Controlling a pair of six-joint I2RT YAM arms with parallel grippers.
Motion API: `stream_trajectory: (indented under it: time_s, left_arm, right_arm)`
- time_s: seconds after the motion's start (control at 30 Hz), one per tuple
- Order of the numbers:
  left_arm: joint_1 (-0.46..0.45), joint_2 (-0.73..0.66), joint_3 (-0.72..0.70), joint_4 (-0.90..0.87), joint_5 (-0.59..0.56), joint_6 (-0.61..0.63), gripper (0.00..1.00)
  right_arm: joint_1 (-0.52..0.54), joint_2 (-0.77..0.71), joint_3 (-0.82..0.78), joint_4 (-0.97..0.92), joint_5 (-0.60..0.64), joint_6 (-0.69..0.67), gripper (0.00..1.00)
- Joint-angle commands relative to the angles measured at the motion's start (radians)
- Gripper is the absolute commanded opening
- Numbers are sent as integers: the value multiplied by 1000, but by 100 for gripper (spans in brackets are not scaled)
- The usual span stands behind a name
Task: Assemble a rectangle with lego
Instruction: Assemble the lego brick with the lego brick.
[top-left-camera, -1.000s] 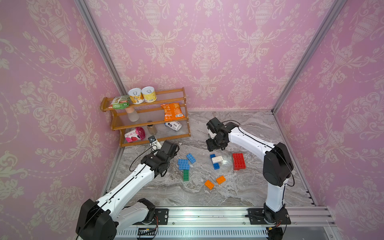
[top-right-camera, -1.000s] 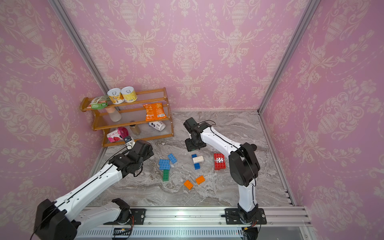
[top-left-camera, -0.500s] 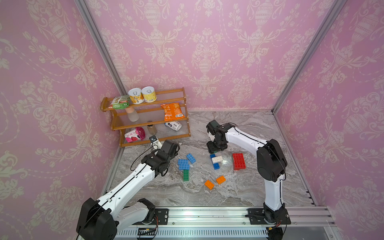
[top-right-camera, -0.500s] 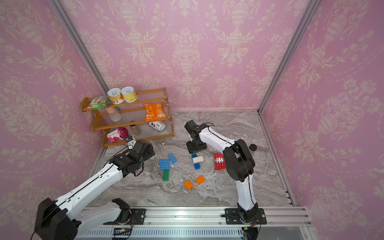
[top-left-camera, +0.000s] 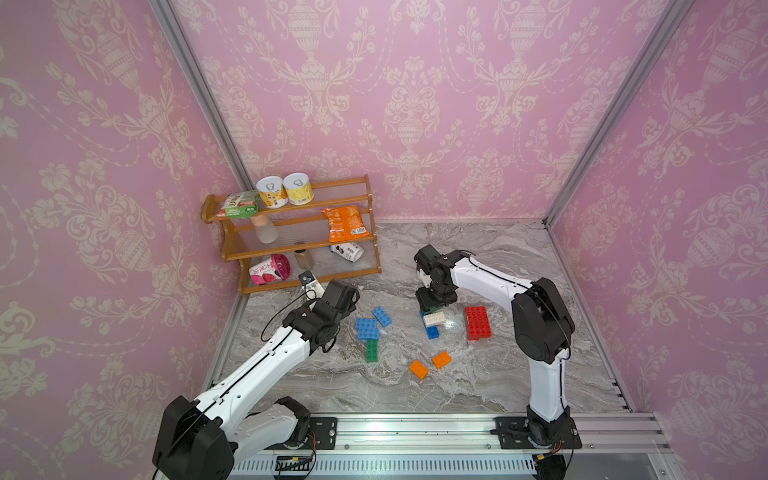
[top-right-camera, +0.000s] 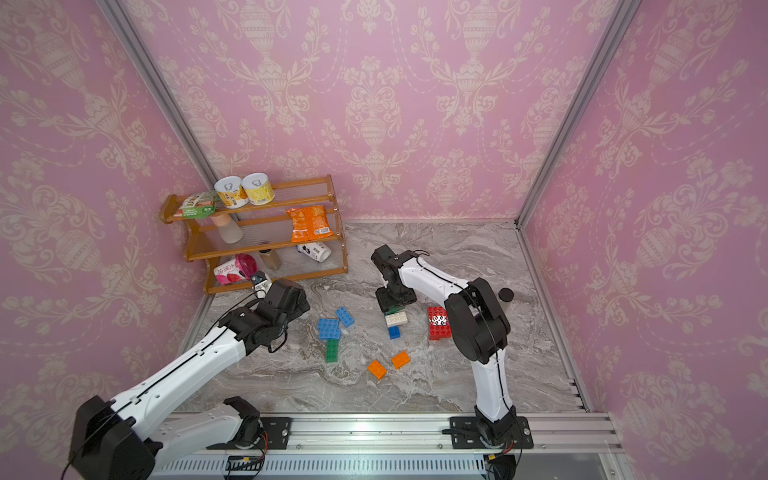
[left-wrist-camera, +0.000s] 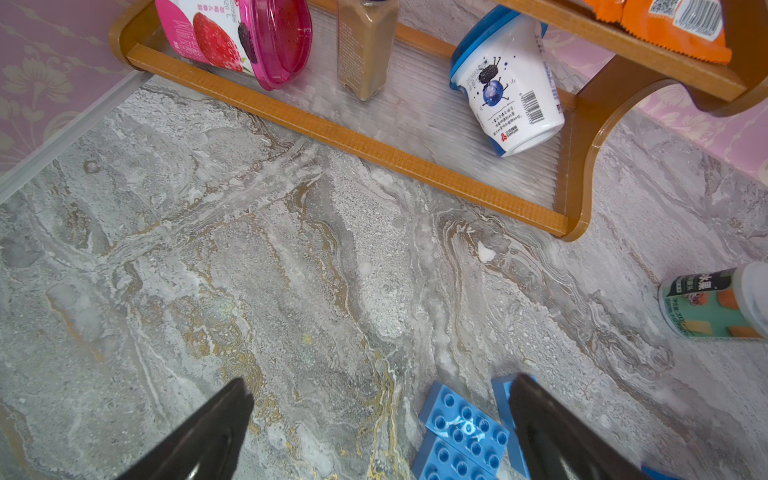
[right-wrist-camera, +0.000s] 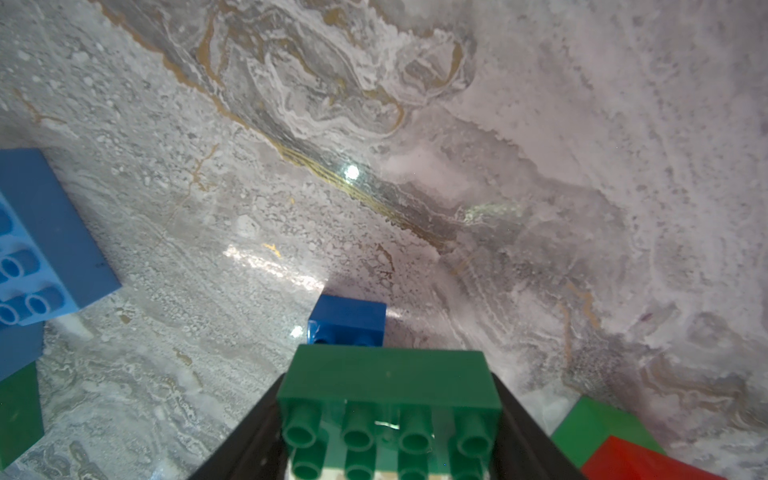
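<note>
The lego lies loose on the marble floor. My right gripper is shut on a green brick, studs facing the wrist camera, hovering just behind the white brick and a small blue brick. A red block lies to their right. Two orange bricks sit nearer the front. My left gripper is open and holds nothing, just left of the light blue bricks. A second green brick lies in front of those.
A wooden shelf with snack packets, tins and cups stands at the back left, close behind my left gripper. A small bottle stands behind my right arm. The pink walls close in three sides, and the rail runs along the front.
My right gripper has moved slightly forward and down toward the white brick, still holding the green brick, and its elbow has swung in. The left arm has not moved.
</note>
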Motion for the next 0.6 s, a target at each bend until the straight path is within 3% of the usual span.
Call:
stream_trajectory:
  time_s: [0.0, 0.57]
  left_arm:
    - [9, 2, -10, 3, 17, 10, 99]
    - [9, 16, -9, 11, 28, 12, 99]
  right_arm:
    - [-1, 12, -21, -7, -17, 20, 50]
    - [3, 26, -10, 7, -53, 29, 50]
